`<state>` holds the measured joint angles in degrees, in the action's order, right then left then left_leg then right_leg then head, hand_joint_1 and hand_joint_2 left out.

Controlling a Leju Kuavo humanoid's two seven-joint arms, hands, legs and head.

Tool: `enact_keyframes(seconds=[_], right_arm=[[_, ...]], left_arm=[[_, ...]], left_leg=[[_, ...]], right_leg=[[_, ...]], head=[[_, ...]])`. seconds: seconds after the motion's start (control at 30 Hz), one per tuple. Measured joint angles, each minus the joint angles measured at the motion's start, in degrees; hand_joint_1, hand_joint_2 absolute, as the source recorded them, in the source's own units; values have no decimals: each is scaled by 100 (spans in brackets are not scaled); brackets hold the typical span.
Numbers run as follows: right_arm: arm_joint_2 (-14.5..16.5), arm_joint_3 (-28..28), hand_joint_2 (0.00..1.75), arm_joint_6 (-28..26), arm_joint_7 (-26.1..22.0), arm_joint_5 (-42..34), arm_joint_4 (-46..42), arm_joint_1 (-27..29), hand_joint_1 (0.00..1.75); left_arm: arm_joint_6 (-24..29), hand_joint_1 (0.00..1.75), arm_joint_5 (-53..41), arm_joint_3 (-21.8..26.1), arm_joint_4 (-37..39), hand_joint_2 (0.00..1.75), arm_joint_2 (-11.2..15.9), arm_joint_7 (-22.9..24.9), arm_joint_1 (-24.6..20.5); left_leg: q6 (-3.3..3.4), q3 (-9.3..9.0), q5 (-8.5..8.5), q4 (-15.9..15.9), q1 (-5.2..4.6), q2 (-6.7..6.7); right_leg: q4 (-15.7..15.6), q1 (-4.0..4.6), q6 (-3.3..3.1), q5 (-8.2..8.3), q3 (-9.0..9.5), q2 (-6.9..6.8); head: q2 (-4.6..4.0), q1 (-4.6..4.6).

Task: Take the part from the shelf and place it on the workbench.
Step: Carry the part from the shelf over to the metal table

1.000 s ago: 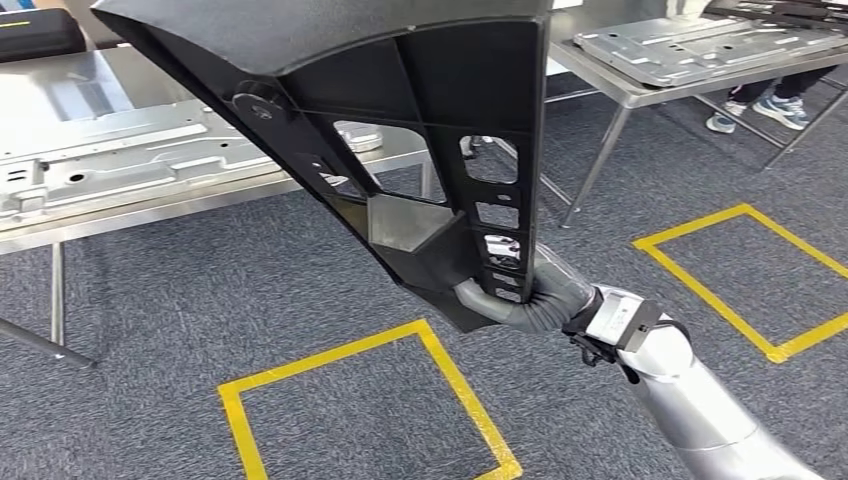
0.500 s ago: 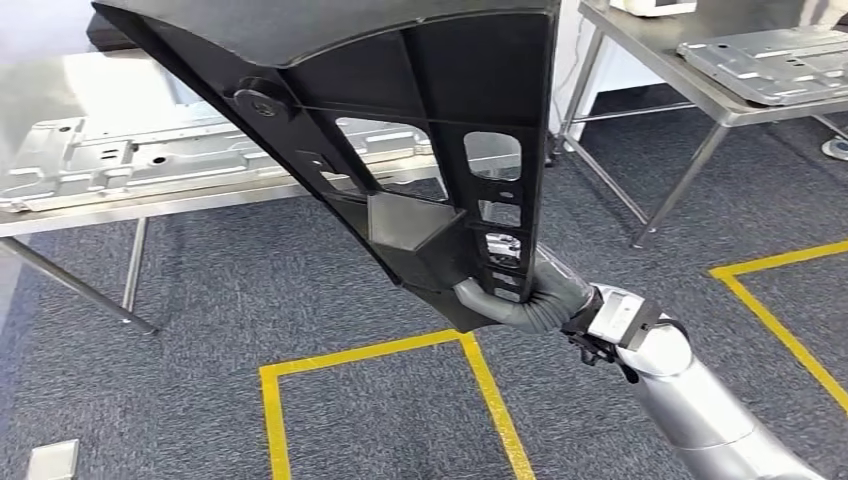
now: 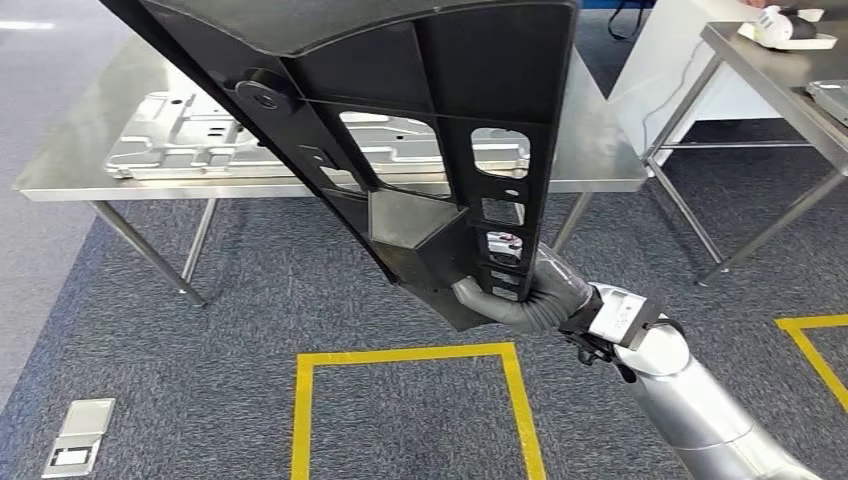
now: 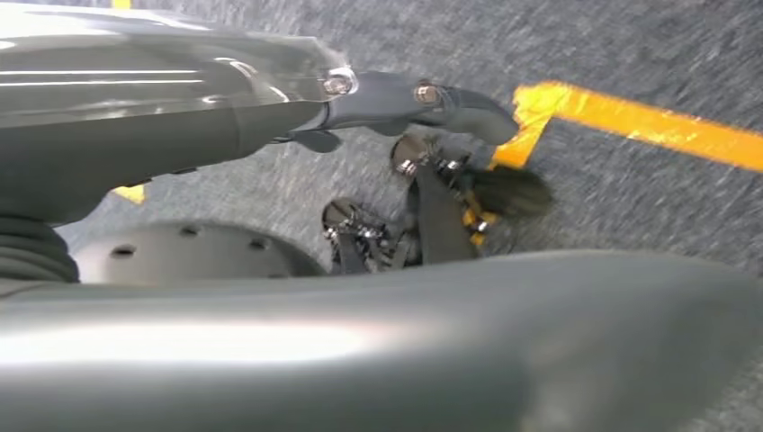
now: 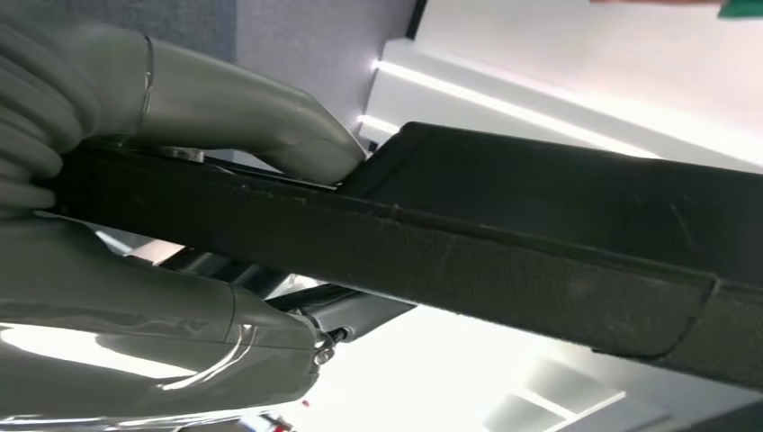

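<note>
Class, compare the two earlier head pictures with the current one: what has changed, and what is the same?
The whole scene has slid across the picture, so the camera turned, not the things: the steel table with its metal plate now lies straight ahead. The right hand still grips the black part at its narrow end, same pose.

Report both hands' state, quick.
Left hand: hangs over the carpet, holding nothing; open or closed cannot be told.
Right hand: grips the black part at its narrow end.
</note>
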<state>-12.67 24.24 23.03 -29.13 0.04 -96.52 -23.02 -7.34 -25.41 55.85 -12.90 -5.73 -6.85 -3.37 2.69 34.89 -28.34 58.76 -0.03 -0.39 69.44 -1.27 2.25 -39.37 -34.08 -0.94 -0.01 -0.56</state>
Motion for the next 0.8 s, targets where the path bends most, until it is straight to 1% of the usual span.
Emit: enact_keyframes(seconds=[0.03, 0.07, 0.1, 0.13, 0.17, 0.2, 0.23, 0.27, 0.3, 0.4, 0.6, 0.7, 0.77, 0.8], right_arm=[[-2, 0, 175, -1, -1, 2, 11, 18, 175], [-3, 1, 175, -2, -1, 2, 20, 35, 175], [-3, 1, 175, -3, -1, 2, 26, 44, 175], [-3, -1, 175, -5, -1, 2, 27, 48, 175], [-5, -3, 175, -8, -1, 1, 27, 51, 175], [-8, -4, 175, -10, -1, 1, 28, 56, 175], [-10, -5, 175, -14, 6, 4, 29, 63, 175], [-13, -6, 175, -19, 13, 7, 31, 71, 175], [-14, -6, 175, -24, 20, 10, 31, 74, 175], [-12, -6, 175, -47, 25, 3, 30, 70, 175], [-11, -10, 175, -74, 19, -13, 30, 76, 175], [-11, -20, 175, -76, 16, -21, 23, 78, 175], [-11, -28, 175, -76, 15, -23, 18, 83, 175], [-11, -34, 175, -77, 15, -24, 6, 89, 175]], left_arm=[[-12, 0, 5, 9, 0, 0, -2, -1, -7], [-23, 0, 12, 20, 0, 0, -4, -1, -9], [-31, 0, 25, 33, 0, 0, -4, -1, -7], [-37, 0, 47, 49, 0, 0, -4, -4, -4], [-46, 0, 74, 68, 0, 0, -4, -9, -2], [-55, 0, 102, 85, 0, 0, -4, -15, -6], [-69, 0, 122, 101, 0, 0, -4, -22, -9], [-84, 0, 137, 120, 0, 0, -4, -28, -8], [-96, 0, 144, 138, 0, 0, -4, -33, 1], [-115, 0, 166, 183, 0, 0, -4, -58, 25], [-150, 0, 176, 238, 0, 0, -4, -101, 5], [-158, 0, 173, 245, 0, 0, -4, -108, 2], [-159, 0, 168, 247, 0, 0, -2, -111, -2], [-160, 0, 163, 248, 0, 0, -1, -112, -7]], left_leg=[[7, -3, -6, 1, -2, -75], [9, -11, -12, 4, -3, -153], [6, -24, -20, 8, -3, -234], [-3, -43, -33, 16, -2, -316], [-16, -57, -49, 25, 1, -386], [-33, -58, -66, 49, -5, -452], [-51, -41, -77, 69, -4, -504], [-56, -18, -86, 89, -3, -539], [-56, 1, -89, 105, -4, -567], [-41, -14, -90, 78, 5, -580], [-51, -60, -89, 29, 6, -577], [-70, -64, -98, 25, 6, -577], [-61, -71, -111, 34, -6, -575], [-38, -104, -99, -9, -12, -567]], right_leg=[[326, 3, 4, -82, -205, 43], [473, 6, 11, -52, -334, 58], [378, 7, 20, 107, -350, 71], [70, 2, 26, 361, -265, 110], [-307, -6, 21, 604, -134, 197], [-647, -15, 13, 790, -21, 304], [-877, -22, -6, 872, 58, 399], [-976, -26, -25, 873, 86, 461], [-1014, -26, -36, 860, 90, 478], [-1035, -17, -51, 841, 106, 470], [-1030, -6, -91, 816, 131, 469], [-1028, -4, -105, 807, 136, 467], [-1064, -25, -86, 814, 149, 475], [-1104, -26, -64, 824, 175, 484]], head=[[-1, 0], [-1, -1], [-1, 0], [0, 0], [0, 0], [0, -1], [0, 0], [0, -1], [1, 0], [1, -2], [0, -3], [1, -3], [0, -4], [0, -4]])
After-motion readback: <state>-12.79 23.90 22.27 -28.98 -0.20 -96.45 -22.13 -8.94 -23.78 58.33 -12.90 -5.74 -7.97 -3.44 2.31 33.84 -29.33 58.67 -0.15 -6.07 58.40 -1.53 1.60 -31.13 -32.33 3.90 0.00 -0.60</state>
